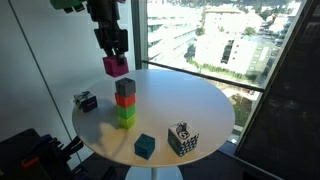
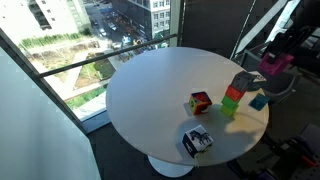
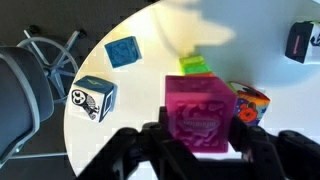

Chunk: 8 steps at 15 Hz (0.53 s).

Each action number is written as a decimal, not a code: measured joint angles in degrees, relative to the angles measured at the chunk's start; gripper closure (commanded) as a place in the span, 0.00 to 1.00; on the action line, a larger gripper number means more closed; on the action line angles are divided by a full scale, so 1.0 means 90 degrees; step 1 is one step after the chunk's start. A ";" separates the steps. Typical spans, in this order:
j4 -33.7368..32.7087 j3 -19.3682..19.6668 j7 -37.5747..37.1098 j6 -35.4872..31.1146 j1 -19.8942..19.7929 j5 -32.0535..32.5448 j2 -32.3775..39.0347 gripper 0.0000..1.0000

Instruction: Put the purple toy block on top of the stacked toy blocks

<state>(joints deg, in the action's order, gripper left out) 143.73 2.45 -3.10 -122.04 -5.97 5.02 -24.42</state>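
My gripper (image 1: 114, 55) is shut on the purple toy block (image 1: 115, 67), a magenta cube, and holds it in the air. The stacked toy blocks (image 1: 125, 102) stand on the round white table (image 1: 190, 105): grey on top, red in the middle, lime green below. The purple block hangs just above the height of the grey top and slightly to one side, apart from it. Another exterior view shows the gripper (image 2: 279, 55), the block (image 2: 277, 67) and the stack (image 2: 235, 95). In the wrist view the block (image 3: 200, 115) sits between the fingers (image 3: 200, 140), with the stack's green (image 3: 197, 66) showing behind it.
A teal cube (image 1: 145, 147) and a black-and-white patterned cube (image 1: 181, 139) lie near the table's edge. Another dark patterned cube (image 1: 85, 100) lies beside the stack. A multicoloured cube (image 2: 200, 102) lies close to the stack. Windows are on one side of the table, and a chair base (image 3: 50, 60) stands below it.
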 measured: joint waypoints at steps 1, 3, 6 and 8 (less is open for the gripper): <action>-0.0038 -0.0027 -0.0011 0.0001 0.0007 0.0000 0.0028 0.69; -0.0119 -0.0072 -0.0024 0.0000 0.0010 0.0000 0.0106 0.69; -0.0233 -0.0092 -0.0037 -0.0015 0.0018 0.0000 0.0277 0.69; -0.0317 -0.0092 -0.0047 -0.0035 0.0026 0.0000 0.0413 0.69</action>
<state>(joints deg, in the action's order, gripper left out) 140.88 1.63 -3.52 -122.35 -5.74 5.02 -20.70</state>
